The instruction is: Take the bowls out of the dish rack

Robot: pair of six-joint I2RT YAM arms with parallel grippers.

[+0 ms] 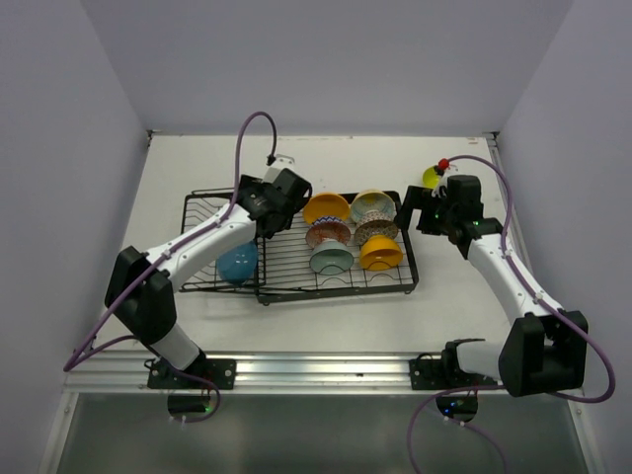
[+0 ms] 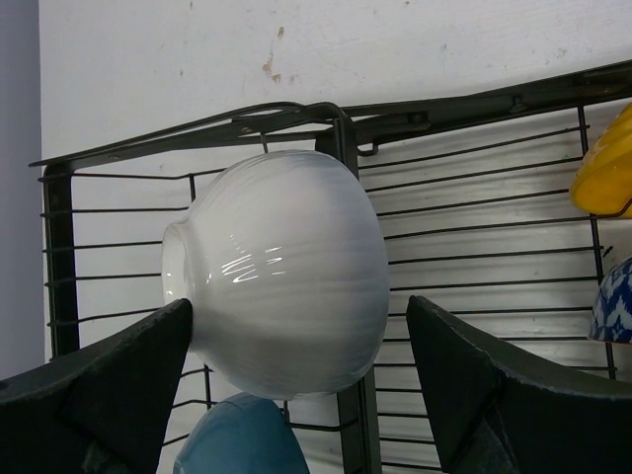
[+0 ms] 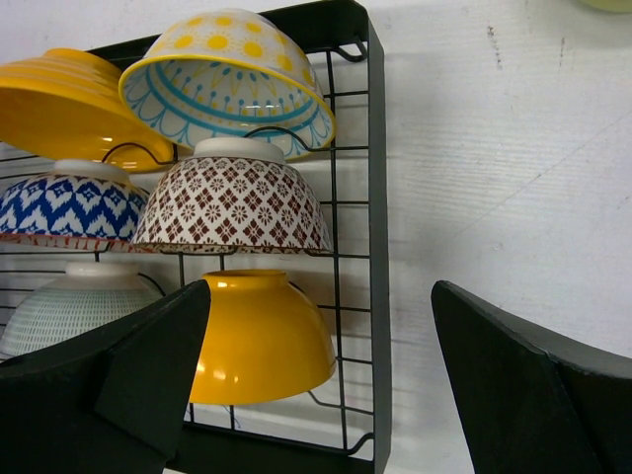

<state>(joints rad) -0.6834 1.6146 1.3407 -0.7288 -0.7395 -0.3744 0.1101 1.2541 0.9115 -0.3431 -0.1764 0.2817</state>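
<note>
Eight bowls seen in rack (image 1: 296, 272): white bowl (image 2: 286, 267), blue bowl (image 1: 237, 263) at lower left of top view, and six in a block on the right-hand grid. One yellow-green bowl (image 1: 432, 177), by its look, sits off the rack at upper right, so unloading judged barely begun.

Left gripper (image 2: 298, 311): fingers wide, flanking white bowl, not closed on it. Right gripper (image 3: 321, 291): fingers wide over rack's right rim, yellow bowl (image 3: 259, 336) just beside one finger.

- White bowl: glossy, faintly ribbed, footed
- Yellow bowl: smooth, shiny
- Red-brown bowl (image 3: 232, 207): lattice print, upside down
- Rack: thin black wire
</note>
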